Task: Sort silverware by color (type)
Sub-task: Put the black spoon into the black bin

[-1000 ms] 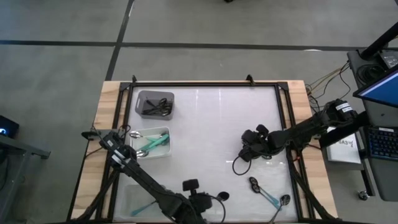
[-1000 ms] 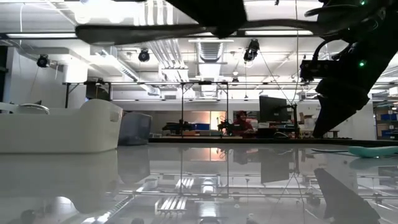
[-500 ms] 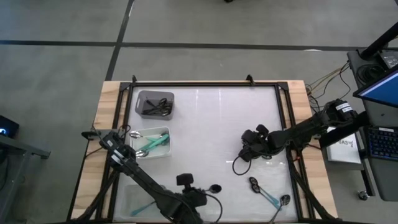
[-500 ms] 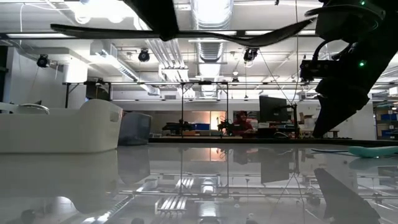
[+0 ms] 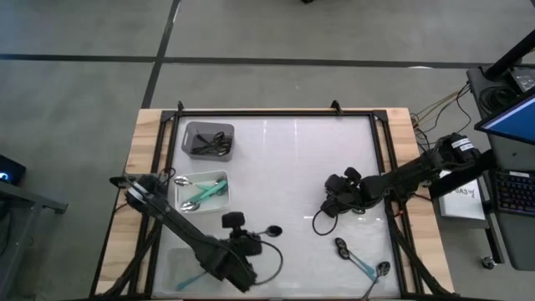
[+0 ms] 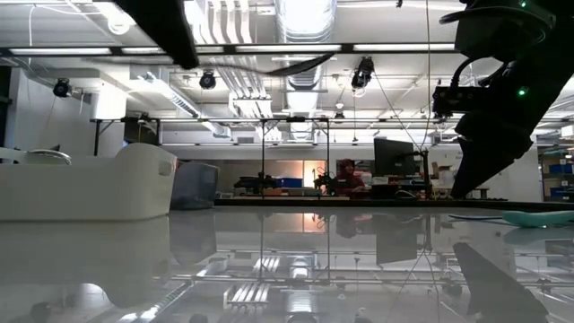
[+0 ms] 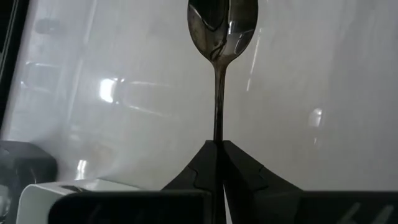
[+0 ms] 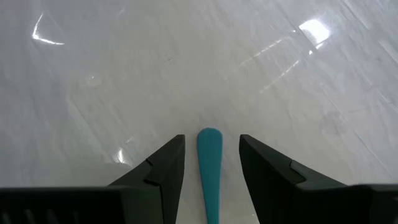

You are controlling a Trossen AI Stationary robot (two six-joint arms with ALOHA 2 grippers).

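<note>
So the left gripper (image 7: 219, 152) is pinched tight on the handle of a black spoon (image 7: 221, 37), carrying it over the table's near-left area, bowl (image 5: 272, 231) sticking out ahead. The right gripper (image 8: 210, 155) sits partly open, a teal handle (image 8: 209, 168) between its fingers without touching. Two more spoons (image 5: 361, 261) lie near the front right edge.

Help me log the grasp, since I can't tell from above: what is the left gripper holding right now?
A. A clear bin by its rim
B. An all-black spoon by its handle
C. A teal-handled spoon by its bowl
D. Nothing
B: in the left wrist view the left gripper is shut on the thin handle of an all-black spoon, whose bowl points away from the fingers.
</note>
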